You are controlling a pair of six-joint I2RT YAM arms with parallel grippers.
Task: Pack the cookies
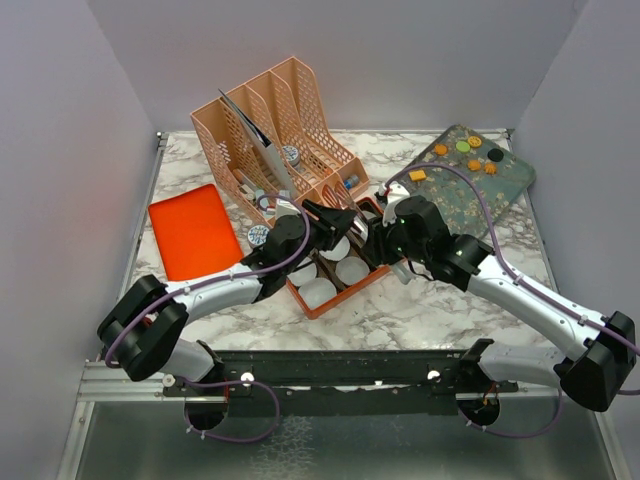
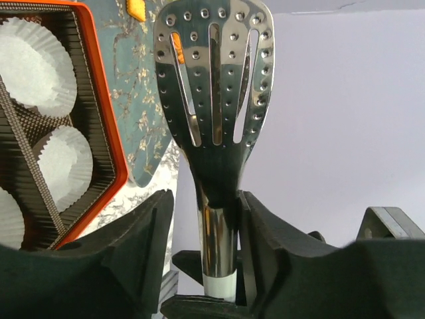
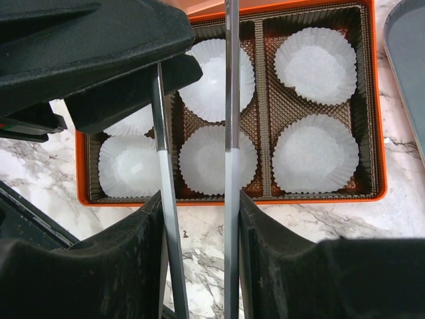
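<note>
While paper cups [image 3: 312,153] fill the orange tray [image 3: 232,199], right tool [image 3: 199,206] clamps the tongs [image 3: 230,100], left tool [image 2: 206,199] apart around them.

Six white paper cups [image 3: 315,63], seven cookies [image 1: 474,164], one pair of steel tongs [image 2: 212,100], one orange box [image 3: 226,198]

Marble table [image 1: 420,300]. Lying on it: orange mat [image 1: 195,232] at left, peach file rack [image 1: 270,120] rear centre, orange box [image 1: 330,305] mid-table (set askew), floral board [image 1: 505,190] right rear.
</note>
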